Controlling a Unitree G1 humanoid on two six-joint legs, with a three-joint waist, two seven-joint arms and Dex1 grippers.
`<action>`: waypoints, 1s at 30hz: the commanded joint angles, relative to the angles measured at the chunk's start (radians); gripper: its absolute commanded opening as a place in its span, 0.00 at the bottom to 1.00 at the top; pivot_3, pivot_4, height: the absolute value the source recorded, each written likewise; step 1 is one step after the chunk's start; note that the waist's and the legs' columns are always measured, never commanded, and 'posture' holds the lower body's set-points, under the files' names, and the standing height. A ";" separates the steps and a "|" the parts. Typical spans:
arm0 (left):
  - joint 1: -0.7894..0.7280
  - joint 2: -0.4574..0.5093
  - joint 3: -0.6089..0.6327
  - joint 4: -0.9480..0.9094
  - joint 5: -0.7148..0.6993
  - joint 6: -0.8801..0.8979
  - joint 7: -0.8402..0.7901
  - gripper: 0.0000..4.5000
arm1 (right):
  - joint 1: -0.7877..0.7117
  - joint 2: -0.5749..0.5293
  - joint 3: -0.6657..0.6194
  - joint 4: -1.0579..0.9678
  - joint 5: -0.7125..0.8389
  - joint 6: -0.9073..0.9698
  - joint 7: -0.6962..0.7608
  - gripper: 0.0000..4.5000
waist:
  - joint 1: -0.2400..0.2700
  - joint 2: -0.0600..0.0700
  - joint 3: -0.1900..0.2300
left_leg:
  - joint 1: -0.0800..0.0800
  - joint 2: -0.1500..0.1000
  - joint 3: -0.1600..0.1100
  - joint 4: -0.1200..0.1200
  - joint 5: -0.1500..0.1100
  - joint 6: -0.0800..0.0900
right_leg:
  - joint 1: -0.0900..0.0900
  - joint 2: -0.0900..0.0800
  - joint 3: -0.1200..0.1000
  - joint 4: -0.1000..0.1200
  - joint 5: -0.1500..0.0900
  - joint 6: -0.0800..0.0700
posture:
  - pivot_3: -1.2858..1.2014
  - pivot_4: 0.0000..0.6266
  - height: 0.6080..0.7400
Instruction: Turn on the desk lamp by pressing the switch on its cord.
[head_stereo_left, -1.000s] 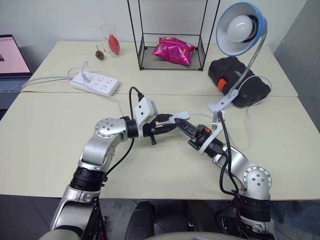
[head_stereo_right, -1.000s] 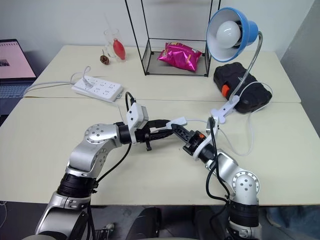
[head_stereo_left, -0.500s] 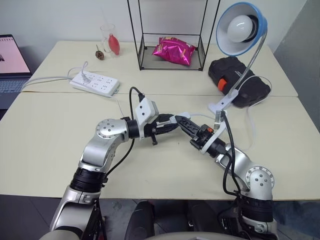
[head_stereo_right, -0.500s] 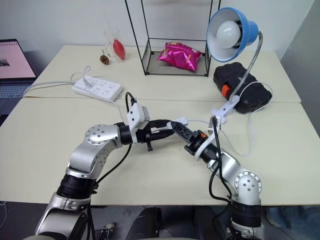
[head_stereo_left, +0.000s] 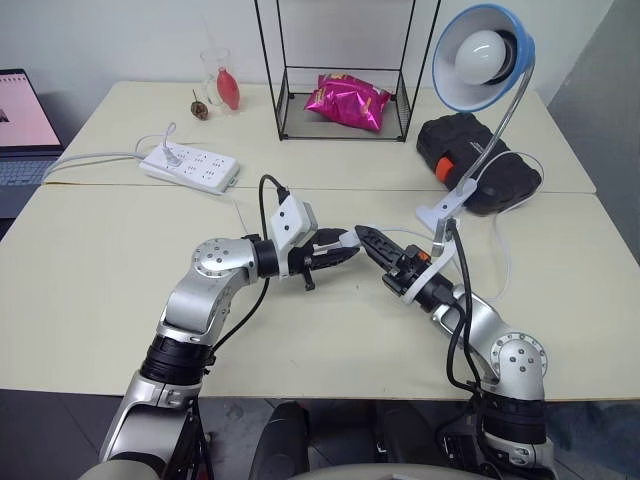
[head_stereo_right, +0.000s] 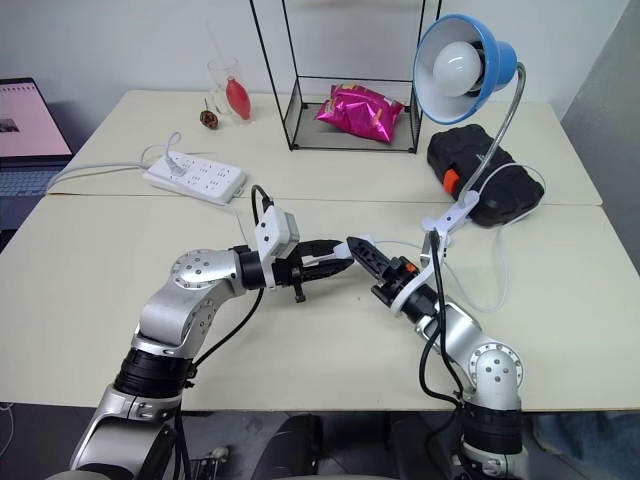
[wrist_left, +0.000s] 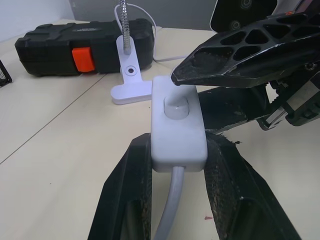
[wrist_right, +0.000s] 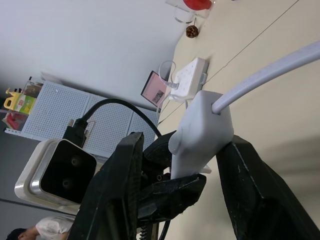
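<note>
The desk lamp (head_stereo_left: 478, 58) stands at the back right, its blue shade on a silver gooseneck and its white clip base (head_stereo_left: 441, 209) on the table. Above the table's middle, my left gripper (head_stereo_left: 343, 250) is shut on the white switch (wrist_left: 177, 122), the cord (wrist_left: 169, 212) running out between its fingers. My right gripper (head_stereo_left: 366, 238) meets it from the right and is open, its jaws straddling the switch's far end. One black fingertip (wrist_left: 182, 75) sits just past the round button; the other passes under the switch. The thin cord (head_stereo_left: 506, 262) loops back toward the lamp.
A white power strip (head_stereo_left: 190, 167) lies at the back left, a laptop (head_stereo_left: 20, 120) at the left edge. A wire rack holding a pink bag (head_stereo_left: 347, 100) and a black case (head_stereo_left: 480, 160) stand behind. A glass (head_stereo_left: 222, 82) is far back.
My right gripper's jaws have parted and now straddle the switch's end. My left gripper still holds the switch in the same place.
</note>
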 joint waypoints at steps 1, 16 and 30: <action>-0.003 -0.001 0.002 -0.052 -0.018 -0.008 0.002 0.24 | -0.006 -0.003 0.014 -0.012 0.014 -0.010 0.002 0.41 | 0.000 0.000 0.000 | 0.000 0.000 0.000 0.000 0.000 0.000 | 0.000 0.000 0.000 0.000 0.000 0.000 | 0.52 0.24 1.00; -0.006 -0.001 -0.001 -0.052 -0.016 -0.010 0.000 0.24 | -0.010 -0.024 0.039 -0.003 0.017 -0.006 -0.004 0.11 | -0.001 0.000 0.000 | 0.000 0.000 0.000 -0.001 0.000 0.000 | 0.000 0.000 0.000 0.000 0.000 0.000 | 0.52 0.24 1.00; -0.006 -0.001 0.003 -0.051 -0.016 -0.009 0.005 0.24 | -0.009 -0.028 0.028 -0.017 0.035 -0.028 -0.005 0.56 | -0.001 0.000 0.000 | 0.000 0.000 0.000 -0.001 0.000 0.000 | 0.000 0.000 0.000 0.000 0.000 0.000 | 0.52 0.24 1.00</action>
